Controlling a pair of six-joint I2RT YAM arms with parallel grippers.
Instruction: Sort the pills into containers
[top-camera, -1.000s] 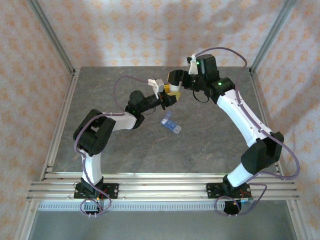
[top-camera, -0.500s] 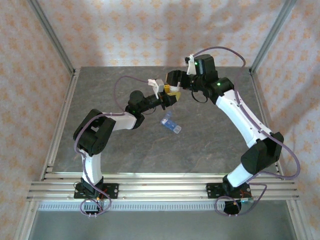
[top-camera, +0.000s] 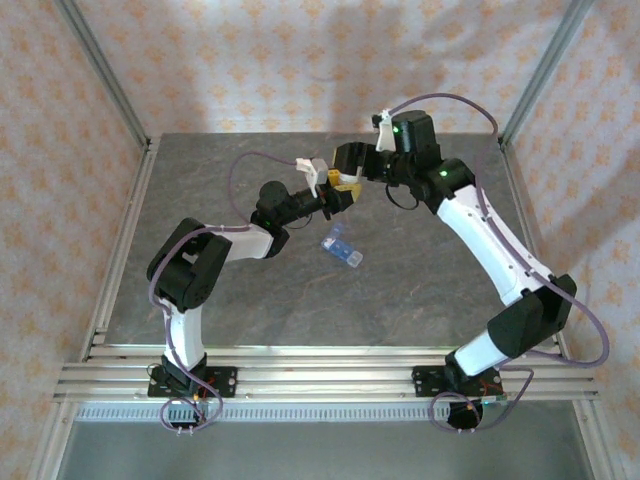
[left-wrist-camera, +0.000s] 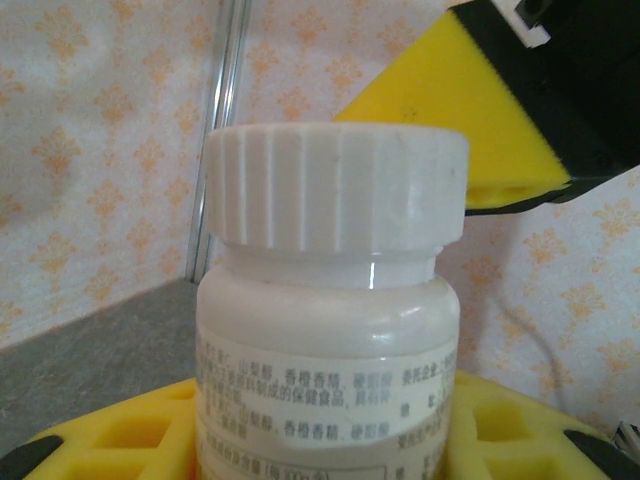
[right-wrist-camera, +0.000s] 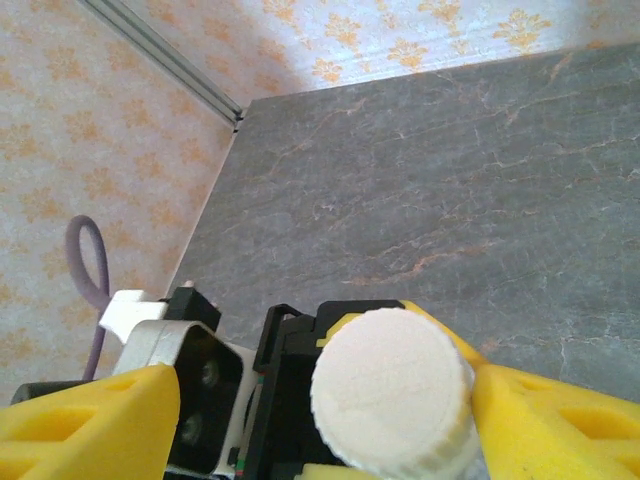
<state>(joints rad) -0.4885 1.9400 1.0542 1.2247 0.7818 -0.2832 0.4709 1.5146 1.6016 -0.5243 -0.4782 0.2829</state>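
Observation:
My left gripper (top-camera: 336, 195) is shut on a white pill bottle (left-wrist-camera: 330, 350) and holds it upright above the table's far middle. The bottle's ribbed white cap (right-wrist-camera: 392, 395) is screwed on. My right gripper (top-camera: 346, 172) hovers over the cap, open. The cap sits between its yellow fingers (right-wrist-camera: 90, 425); the right finger lies against the cap's side and the left one stands well apart. One of those fingers also shows in the left wrist view, above the cap (left-wrist-camera: 335, 180). The containers, a small light-blue pill box (top-camera: 342, 248), lie on the table below both grippers. The pills are hidden.
The grey marbled table (top-camera: 420, 280) spreads out around the pill box. Patterned walls and aluminium posts (top-camera: 105, 75) close off the back and sides. A rail frame (top-camera: 320, 375) runs along the near edge at the arm bases.
The right arm's elbow has swung slightly outward. Both grippers and the bottle stay where they were.

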